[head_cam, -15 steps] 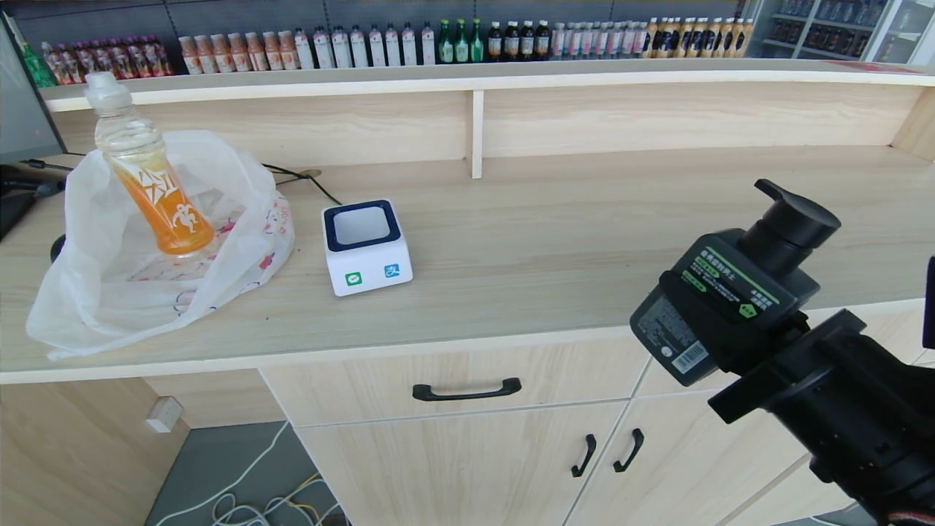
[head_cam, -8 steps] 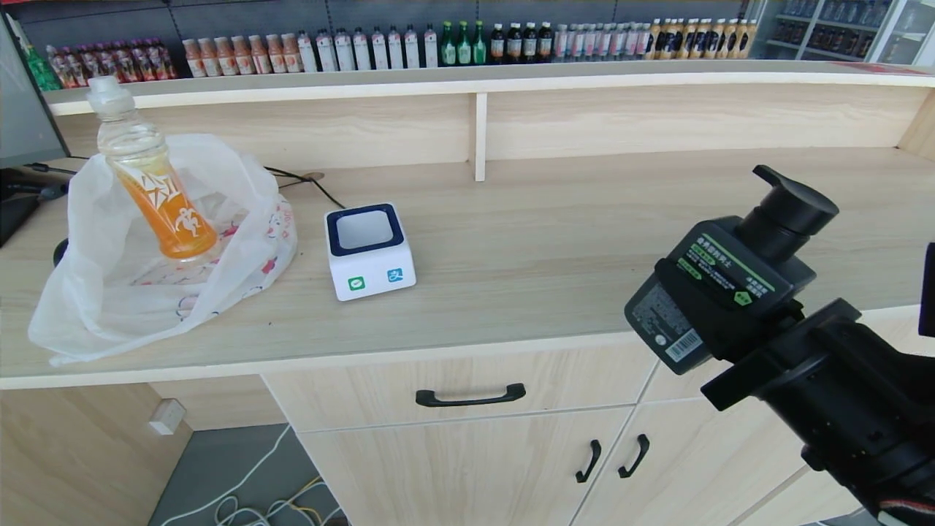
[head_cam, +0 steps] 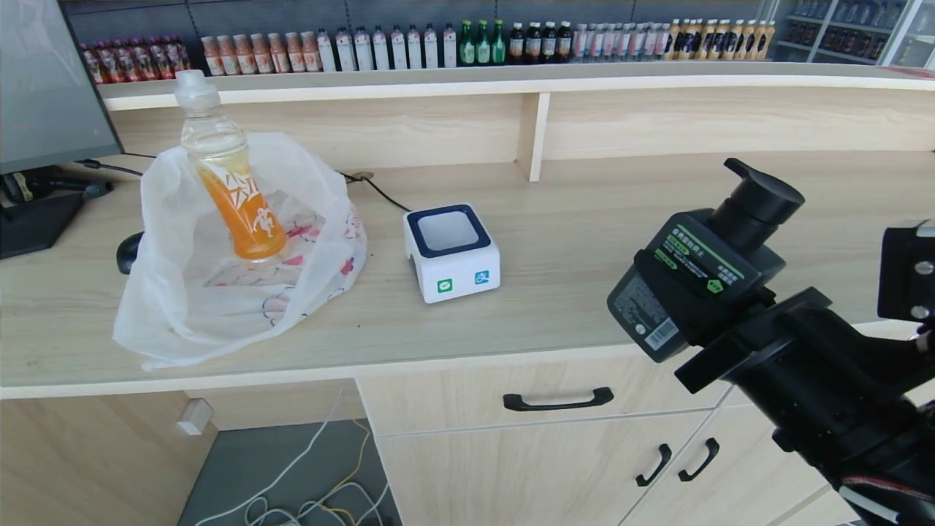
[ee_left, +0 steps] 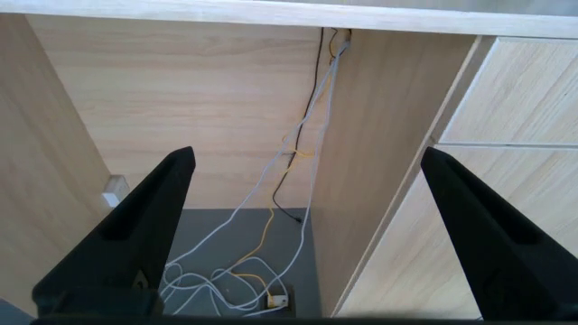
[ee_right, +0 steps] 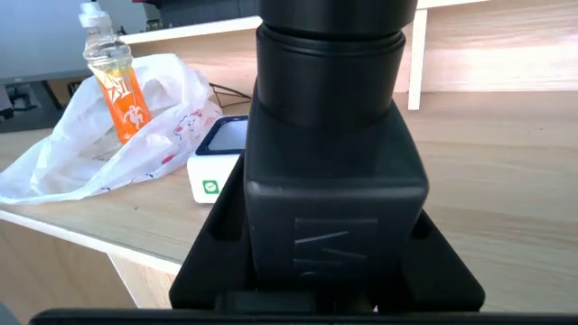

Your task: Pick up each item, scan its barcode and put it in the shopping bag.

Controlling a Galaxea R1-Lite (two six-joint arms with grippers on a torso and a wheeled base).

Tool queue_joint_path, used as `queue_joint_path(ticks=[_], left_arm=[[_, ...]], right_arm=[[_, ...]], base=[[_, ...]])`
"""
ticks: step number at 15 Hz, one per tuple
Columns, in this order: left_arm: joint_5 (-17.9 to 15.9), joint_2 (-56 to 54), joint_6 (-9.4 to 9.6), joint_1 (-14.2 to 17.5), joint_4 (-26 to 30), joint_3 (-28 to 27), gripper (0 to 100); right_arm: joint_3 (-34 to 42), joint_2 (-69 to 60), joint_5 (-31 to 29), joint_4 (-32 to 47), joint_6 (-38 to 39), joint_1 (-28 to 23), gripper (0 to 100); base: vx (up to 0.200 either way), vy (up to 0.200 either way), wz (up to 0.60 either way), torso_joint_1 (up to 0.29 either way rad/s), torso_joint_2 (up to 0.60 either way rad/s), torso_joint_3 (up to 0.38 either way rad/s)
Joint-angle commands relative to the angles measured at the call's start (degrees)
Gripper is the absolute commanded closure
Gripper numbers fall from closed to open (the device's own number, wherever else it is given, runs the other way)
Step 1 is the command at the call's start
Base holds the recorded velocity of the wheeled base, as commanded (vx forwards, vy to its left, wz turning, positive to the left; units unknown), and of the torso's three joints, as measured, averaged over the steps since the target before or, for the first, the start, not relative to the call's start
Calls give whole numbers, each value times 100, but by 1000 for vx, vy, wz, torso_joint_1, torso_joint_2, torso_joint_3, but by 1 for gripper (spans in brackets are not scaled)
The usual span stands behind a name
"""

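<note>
Pump bottle (head_cam: 694, 281), partly hidden within the clamping right gripper (head_cam: 738, 332), tilts pump-upward, scanner (head_cam: 453, 252) well to its left; left gripper (ee_left: 302, 244) gapes.

The shopping bag (head_cam: 182, 321) holding the bottle (head_cam: 234, 190) lies between the scanner (head_cam: 451, 252) and, perhaps, a mouse (head_cam: 128, 252).

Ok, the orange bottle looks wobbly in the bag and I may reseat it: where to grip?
Probably take the orange bottle by its clear upper part, just under the cap, approaching from above. It stands tilted, and the shopping bag rises around its lower body, leaving the top free.
</note>
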Motion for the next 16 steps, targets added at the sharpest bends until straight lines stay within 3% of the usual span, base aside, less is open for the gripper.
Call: queue_joint_path(ticks=[1,8,16], left_arm=[[4,-2,2,0,-13,0,0],[4,-2,-16,0,-4,0,0],[4,-2,-7,0,-4,0,0]], right_arm=[[30,-86,34,-9,0,28,100],[145,-235,52,-9,-35,63,100],[549,-842,184,-9,-219,239,100]], base=[[0,200,0,2,2,2],[0,200,0,2,4,2],[0,0,0,0,0,0]])
